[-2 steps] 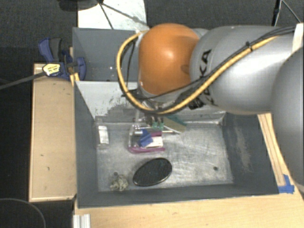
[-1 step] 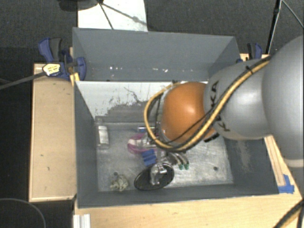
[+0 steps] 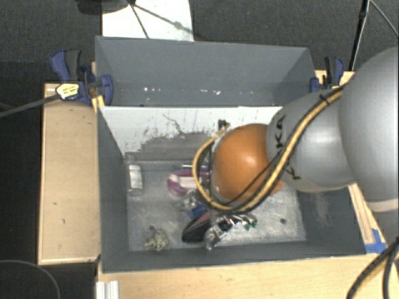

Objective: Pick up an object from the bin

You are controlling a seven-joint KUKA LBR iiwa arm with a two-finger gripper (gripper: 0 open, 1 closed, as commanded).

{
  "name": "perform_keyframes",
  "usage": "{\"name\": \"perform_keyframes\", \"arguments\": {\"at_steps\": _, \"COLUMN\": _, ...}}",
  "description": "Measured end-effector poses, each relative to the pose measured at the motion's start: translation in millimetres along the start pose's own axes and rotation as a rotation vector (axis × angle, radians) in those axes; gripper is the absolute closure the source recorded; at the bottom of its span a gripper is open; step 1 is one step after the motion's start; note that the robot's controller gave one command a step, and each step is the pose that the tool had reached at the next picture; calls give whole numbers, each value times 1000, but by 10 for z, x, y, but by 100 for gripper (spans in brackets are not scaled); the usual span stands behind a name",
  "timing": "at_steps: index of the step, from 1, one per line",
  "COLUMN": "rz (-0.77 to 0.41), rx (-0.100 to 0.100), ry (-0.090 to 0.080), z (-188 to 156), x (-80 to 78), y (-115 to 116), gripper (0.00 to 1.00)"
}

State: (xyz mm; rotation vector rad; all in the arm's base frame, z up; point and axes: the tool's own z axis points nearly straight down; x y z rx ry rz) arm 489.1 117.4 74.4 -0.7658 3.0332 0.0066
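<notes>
A dark, black-and-blue thing [image 3: 194, 228] lies just left of the gripper [image 3: 215, 232], low on the floor of the bin [image 3: 112, 198]. Whether the gripper is open, closed or gripping it, I cannot tell. Up and left of the gripper lies a purple-and-white thing [image 3: 179, 182], farther left a small white block [image 3: 135, 178], and well left a crumpled greyish lump [image 3: 156, 239].

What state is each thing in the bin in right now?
gripper: low at the bin's front, beside the dark thing; contact unclear.
dark thing: lying on the floor, partly hidden by the gripper.
purple thing: lying on the floor, partly behind the arm's cables.
white block: lying alone near the left wall.
tan scrap: crumpled, alone at front left.
</notes>
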Motion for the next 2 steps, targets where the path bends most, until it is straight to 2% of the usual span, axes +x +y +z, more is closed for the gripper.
{"name": "perform_keyframes", "arguments": {"at_steps": 1, "rz": 6, "rx": -2, "ry": 2, "z": 0, "x": 6, "y": 10, "gripper": 100}}
{"name": "perform_keyframes", "arguments": {"at_steps": 2, "rz": 39, "rx": 2, "ry": 4, "z": -1474, "x": -86, "y": 240, "gripper": 100}}
